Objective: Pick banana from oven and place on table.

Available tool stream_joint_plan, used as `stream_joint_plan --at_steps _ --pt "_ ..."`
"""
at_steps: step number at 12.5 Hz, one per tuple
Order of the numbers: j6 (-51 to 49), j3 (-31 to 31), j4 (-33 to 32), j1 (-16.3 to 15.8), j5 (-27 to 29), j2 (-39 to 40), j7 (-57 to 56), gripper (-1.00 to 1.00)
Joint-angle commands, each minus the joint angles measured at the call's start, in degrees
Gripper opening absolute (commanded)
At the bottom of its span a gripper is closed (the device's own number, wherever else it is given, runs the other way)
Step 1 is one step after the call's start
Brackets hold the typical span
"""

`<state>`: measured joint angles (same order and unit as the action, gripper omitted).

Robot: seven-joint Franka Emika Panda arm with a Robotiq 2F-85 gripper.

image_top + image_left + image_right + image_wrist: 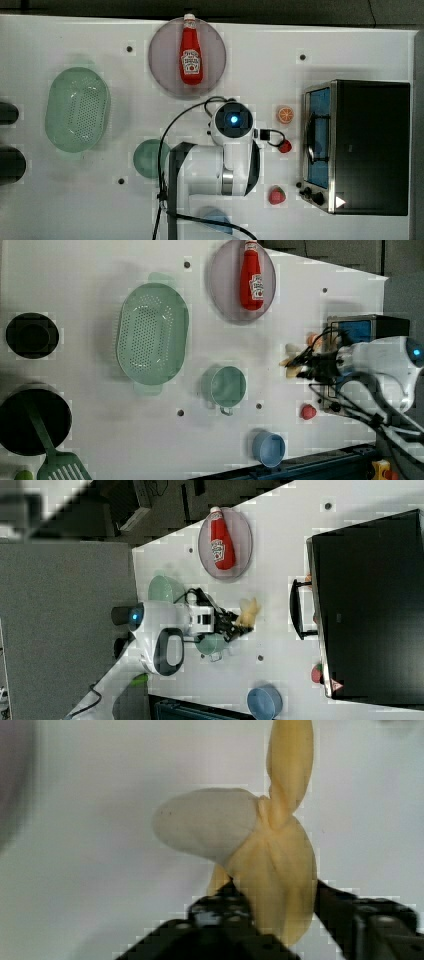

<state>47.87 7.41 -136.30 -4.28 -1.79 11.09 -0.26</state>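
The pale-yellow, partly peeled banana (270, 855) sits between my gripper's (277, 895) two black fingers, which press on its peel from both sides. In the right view the banana (248, 612) is low over the white table (280, 555), a short way in front of the oven (370, 605); whether it touches the tabletop I cannot tell. The left view shows the banana (291, 362) at the tip of my gripper (304, 366), beside the oven (367, 325). In the top view my arm (232, 120) covers the banana, left of the oven (370, 147).
A ketchup bottle (191, 55) lies on a round grey plate (162, 60). A green colander (77, 110), a teal cup (147, 157) and a blue cup (269, 447) stand nearby. An orange slice (286, 114) and two strawberries (277, 195) lie near the oven front.
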Motion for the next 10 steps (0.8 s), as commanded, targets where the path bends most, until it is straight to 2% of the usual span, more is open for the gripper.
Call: stream_joint_plan --at_steps 1,4,7,10 --pt "0.8 1.1 1.7 -0.6 1.0 -1.0 1.6 0.38" --pt "0.5 1.1 2.8 -0.6 1.5 -4.2 1.6 0.99" --pt "-2.2 1.2 7.0 -0.6 1.5 -11.7 1.6 1.00" --pt "-18.4 1.4 15.8 -0.5 1.3 -19.9 1.6 1.00"
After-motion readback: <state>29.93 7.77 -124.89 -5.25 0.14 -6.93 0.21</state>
